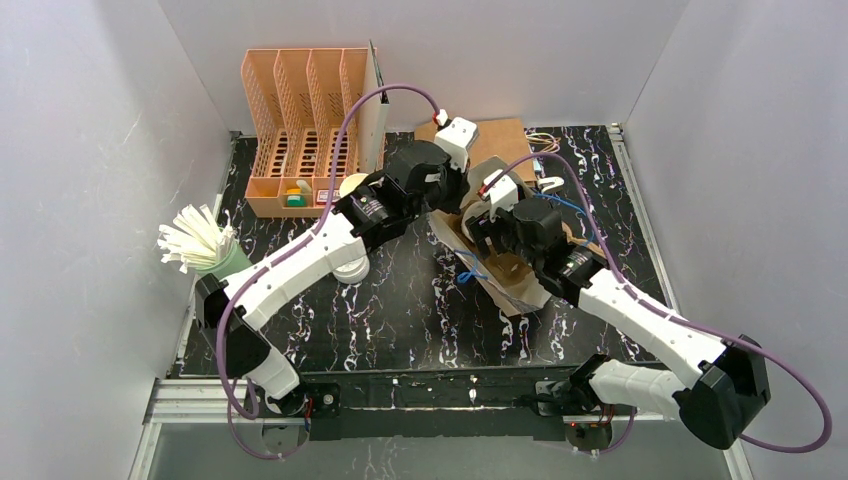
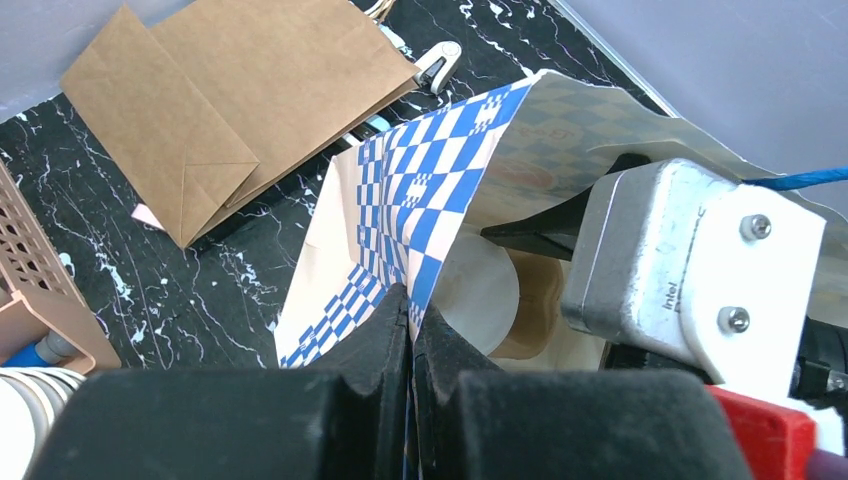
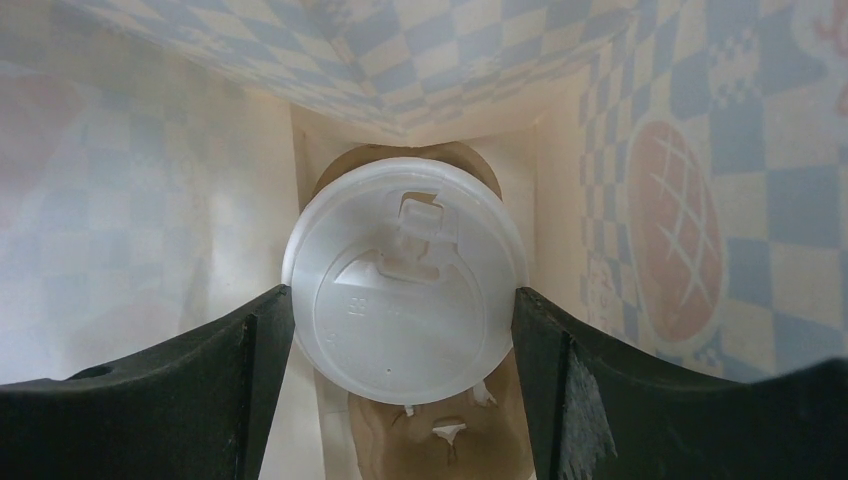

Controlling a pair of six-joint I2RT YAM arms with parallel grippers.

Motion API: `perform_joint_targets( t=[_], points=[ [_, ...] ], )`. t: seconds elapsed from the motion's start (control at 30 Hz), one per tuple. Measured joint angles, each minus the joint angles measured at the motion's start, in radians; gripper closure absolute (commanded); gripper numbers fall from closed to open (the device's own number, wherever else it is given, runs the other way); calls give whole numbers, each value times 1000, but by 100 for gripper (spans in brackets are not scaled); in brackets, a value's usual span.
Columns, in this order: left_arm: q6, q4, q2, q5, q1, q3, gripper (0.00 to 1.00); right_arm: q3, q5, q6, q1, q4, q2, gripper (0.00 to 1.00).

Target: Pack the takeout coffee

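- Two arms meet at a paper bag on the black marbled bench. The overhead view takes in the peach slotted rack at the back and the green cup of straws on the left.
- The right wrist view looks down inside the bag. A white cup capped by a round plastic lid is held above a brown moulded-pulp tray at the bottom.
- The left wrist view shows the bag's outside, thin paper printed in blue-and-white checks. Flat brown bags lie behind it.
- The left hand is closed tight, pinching the bag's rim between its black fingers.
- The right hand is spread wide inside the bag. Its fingers are set against either side of the cup at the lid's rim, holding it.
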Motion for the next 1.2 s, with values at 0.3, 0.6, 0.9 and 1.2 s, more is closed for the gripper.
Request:
perform_joint_targets(
  t=[0.3, 0.6, 0.9, 1.2],
  points=[
    [0, -5, 23, 68, 29, 32, 100, 15, 53, -37, 0, 8, 30, 80],
    [-27, -29, 35, 134, 58, 66, 100, 58, 74, -81, 0, -17, 74, 80],
    [-89, -42, 44, 197, 112, 69, 100, 73, 70, -87, 1, -86, 82, 80],
    [-123, -58, 72, 215, 121, 77, 100, 60, 63, -86, 1, -93, 92, 81]
  ],
)
